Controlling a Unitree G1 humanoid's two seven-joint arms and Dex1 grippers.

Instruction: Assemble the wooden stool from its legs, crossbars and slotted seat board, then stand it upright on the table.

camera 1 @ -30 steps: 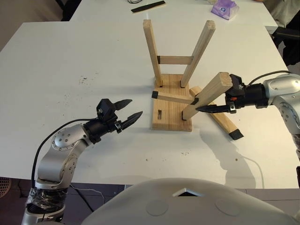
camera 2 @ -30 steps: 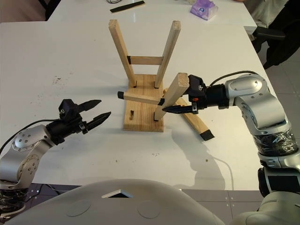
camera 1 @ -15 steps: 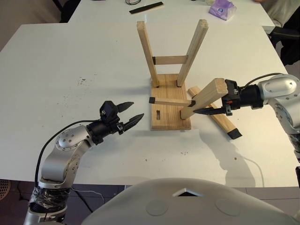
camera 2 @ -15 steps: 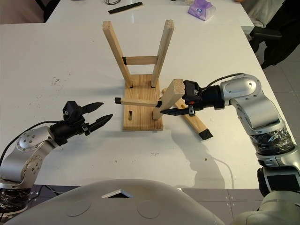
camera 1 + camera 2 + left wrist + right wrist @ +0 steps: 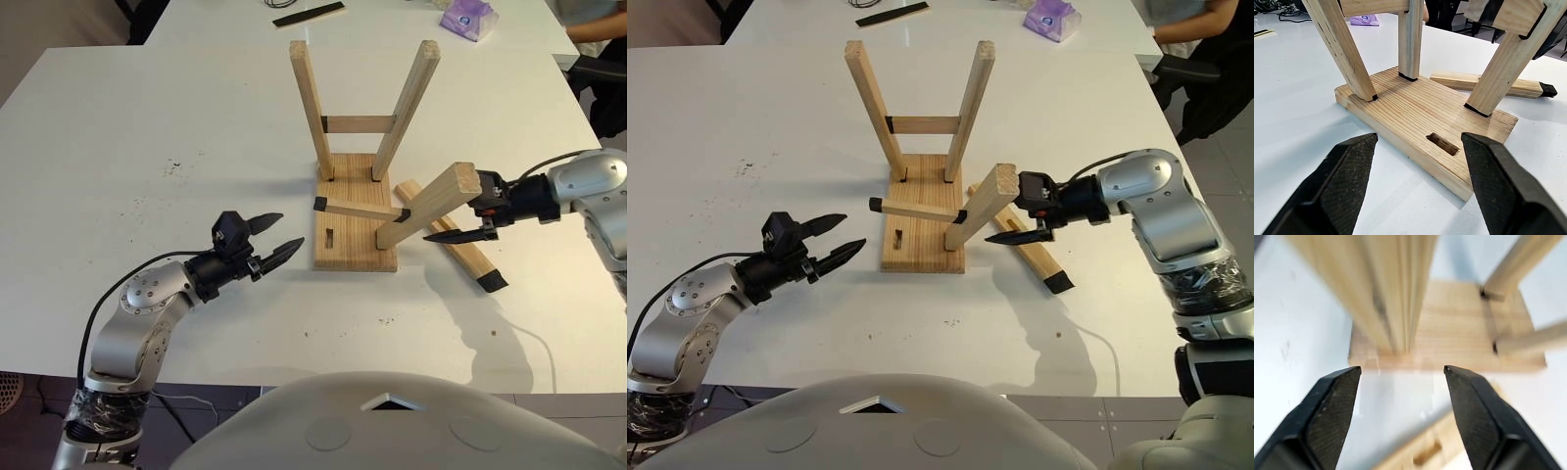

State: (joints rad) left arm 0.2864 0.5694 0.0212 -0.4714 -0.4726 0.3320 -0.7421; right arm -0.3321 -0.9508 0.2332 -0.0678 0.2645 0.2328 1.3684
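The slotted seat board [image 5: 358, 247] lies flat on the white table. Two legs [image 5: 312, 108] [image 5: 404, 108] stand upright in its far end, joined by a crossbar [image 5: 359, 124]. A third leg [image 5: 431, 201] leans in the near right slot, and a low crossbar [image 5: 358, 208] runs left from it. The near left slot [image 5: 1442, 143] is bare. One loose leg [image 5: 460, 250] lies right of the board. My right gripper [image 5: 446, 227] is open by the leaning leg's upper end, with nothing between its fingers [image 5: 1332, 411]. My left gripper [image 5: 263, 238] is open, just left of the board.
A purple packet [image 5: 467, 18] and a flat black strip [image 5: 309, 13] lie on the far table. Dark specks [image 5: 174, 168] dot the table's left half. The near table edge [image 5: 323, 377] runs close below both arms.
The leaning leg came down lower onto the board. My right gripper then drew back to the right, off that leg. The left arm has barely shifted.
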